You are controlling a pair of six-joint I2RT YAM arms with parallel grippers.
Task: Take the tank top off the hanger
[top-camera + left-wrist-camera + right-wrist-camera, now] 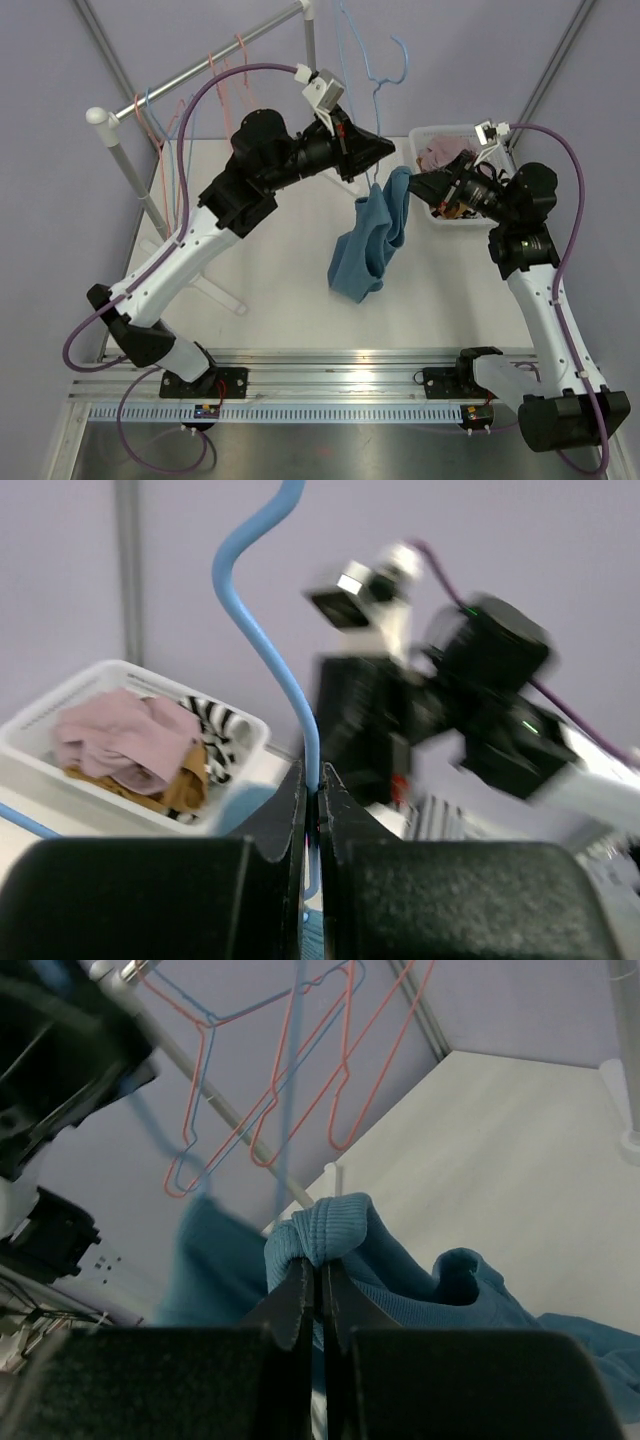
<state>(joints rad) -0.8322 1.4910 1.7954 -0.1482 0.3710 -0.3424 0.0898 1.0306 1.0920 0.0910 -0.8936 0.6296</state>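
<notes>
Left arm point(200, 240): raised, extended forward and to the right.
Left gripper point(385, 150): jaws pressed together, pointing right.
Right arm point(540, 290): upright, wrist bent leftward.
Right gripper point(418, 187): jaws clamped tight, pointing left.

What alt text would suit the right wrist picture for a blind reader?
The right gripper is shut on a bunched fold of the blue tank top. Behind it hang orange and blue wire hangers, with the white table to the right.
</notes>
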